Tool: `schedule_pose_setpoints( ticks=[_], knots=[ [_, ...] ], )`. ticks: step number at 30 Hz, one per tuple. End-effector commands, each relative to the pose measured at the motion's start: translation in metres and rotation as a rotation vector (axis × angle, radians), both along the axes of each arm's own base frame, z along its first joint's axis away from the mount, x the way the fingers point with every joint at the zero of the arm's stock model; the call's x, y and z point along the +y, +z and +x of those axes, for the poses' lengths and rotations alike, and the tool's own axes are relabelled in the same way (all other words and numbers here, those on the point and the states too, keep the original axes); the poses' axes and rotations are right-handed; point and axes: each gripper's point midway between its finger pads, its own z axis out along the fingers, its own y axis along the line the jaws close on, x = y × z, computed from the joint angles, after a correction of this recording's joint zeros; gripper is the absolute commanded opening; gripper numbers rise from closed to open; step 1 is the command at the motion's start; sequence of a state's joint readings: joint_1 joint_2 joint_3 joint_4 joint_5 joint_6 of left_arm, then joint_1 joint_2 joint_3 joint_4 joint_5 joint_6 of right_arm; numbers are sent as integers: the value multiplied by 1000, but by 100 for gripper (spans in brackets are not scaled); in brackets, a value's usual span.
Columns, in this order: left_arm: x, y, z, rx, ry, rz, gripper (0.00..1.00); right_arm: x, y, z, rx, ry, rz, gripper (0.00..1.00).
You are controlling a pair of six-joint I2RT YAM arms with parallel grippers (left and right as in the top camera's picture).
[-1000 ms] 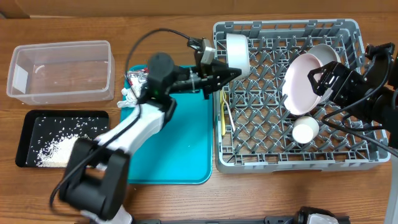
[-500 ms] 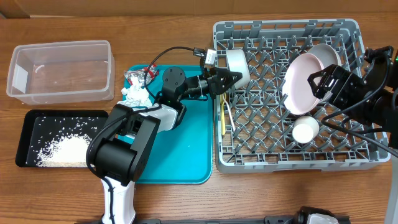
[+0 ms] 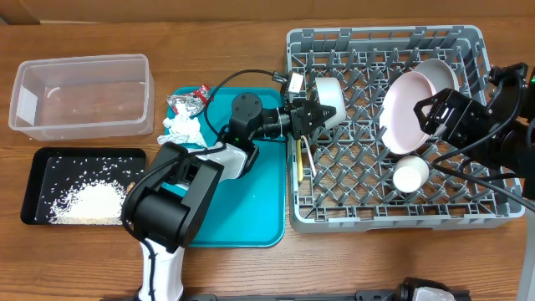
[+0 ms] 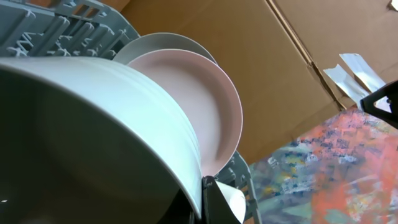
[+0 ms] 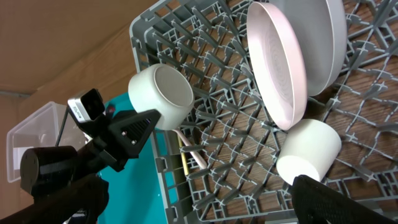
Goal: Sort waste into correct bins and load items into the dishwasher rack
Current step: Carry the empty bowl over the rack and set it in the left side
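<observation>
My left gripper (image 3: 312,114) is shut on the rim of the pale bowl (image 3: 329,90) and holds it on its side over the left part of the grey dishwasher rack (image 3: 380,221). In the left wrist view the bowl (image 4: 93,137) fills the left, with a fingertip (image 4: 210,202) on its rim. A pink plate (image 3: 407,109) and a white plate (image 3: 439,73) stand in the rack. A small white cup (image 3: 410,176) lies near them. My right gripper (image 3: 434,114) is open and empty beside the pink plate. A yellow spoon (image 3: 298,156) and a pale fork (image 5: 198,154) lie at the rack's left edge.
A red-and-silver wrapper (image 3: 189,101) and a white napkin (image 3: 184,128) lie at the teal tray's (image 3: 242,201) back left. The clear tub (image 3: 84,96) stands at the far left. The black tray (image 3: 42,163) in front of it holds white rice (image 3: 84,199).
My left gripper has carried the bowl to the right and further over the rack, with the arm stretched out lower. The right arm has not moved.
</observation>
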State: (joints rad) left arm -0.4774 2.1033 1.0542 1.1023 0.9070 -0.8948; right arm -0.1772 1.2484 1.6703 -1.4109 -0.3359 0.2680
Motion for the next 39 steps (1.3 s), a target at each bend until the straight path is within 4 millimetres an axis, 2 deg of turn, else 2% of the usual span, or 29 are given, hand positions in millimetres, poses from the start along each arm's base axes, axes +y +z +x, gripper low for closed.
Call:
schedule_pose_setpoints(
  ticks=[1,8,9,10,11,16,20,27,31,33,35,37,39],
  knots=[
    [-1,-5,4,-24,11,15,5,-2,12,-3,-43,1,-21,100],
    [10,-9,5,-10,-15,25,32,-5,10,-4,-30,-11,-34,100],
    [12,-9,5,-2,-24,24,40,-6,9,-5,-27,-15,-39,100],
    [14,-9,4,20,-34,20,95,-6,9,-5,-25,-16,-40,100],
    [15,-8,2,35,-51,17,100,-7,9,-5,-23,-17,-42,100],
    [28,-8,-6,96,-137,12,100,-7,9,-5,-24,-18,-41,100],
    [39,4,-6,152,-159,-3,100,-6,9,-5,-23,-17,-41,100],
    [48,63,-16,121,-150,-20,100,-6,9,-5,-23,-17,-41,100],
    [55,87,-19,181,-73,12,100,-6,9,-5,-23,-17,-41,100],
    [61,87,-18,239,6,64,100,-6,9,-5,-23,-17,-41,100],
    [75,78,-15,274,129,166,100,-6,9,-5,-23,-17,-41,100],
    [101,60,-10,289,305,326,100,-6,9,-5,-23,-17,-41,100],
    [120,54,-11,263,400,433,100,-6,9,-5,-23,-17,-41,100]
  ],
)
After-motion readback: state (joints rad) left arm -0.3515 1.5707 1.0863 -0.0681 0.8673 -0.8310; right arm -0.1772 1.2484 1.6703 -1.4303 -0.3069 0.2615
